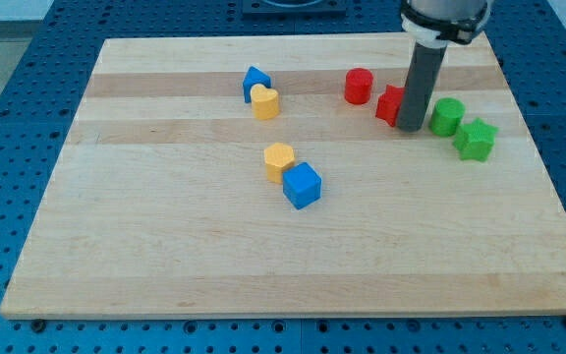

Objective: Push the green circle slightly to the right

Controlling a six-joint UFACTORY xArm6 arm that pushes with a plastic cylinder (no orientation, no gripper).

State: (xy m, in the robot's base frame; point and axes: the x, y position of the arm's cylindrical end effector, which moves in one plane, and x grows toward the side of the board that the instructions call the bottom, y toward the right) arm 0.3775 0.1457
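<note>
The green circle (pixel 447 116) is a short green cylinder at the view's upper right on the wooden board (pixel 165 246). My tip (pixel 411 128) is the lower end of a dark rod; it stands just left of the green circle, with a small gap between them. A red block (pixel 390 104) sits right behind the rod on its left side, partly hidden by it. A green star-shaped block (pixel 477 140) lies just right and below the green circle, close to it or touching.
A red cylinder (pixel 359 86) stands left of the red block. A blue block (pixel 254 81) and a yellow heart (pixel 266 101) touch at top centre. A yellow hexagon (pixel 279 159) and a blue cube (pixel 303 185) touch mid-board. The board's right edge is near the green star.
</note>
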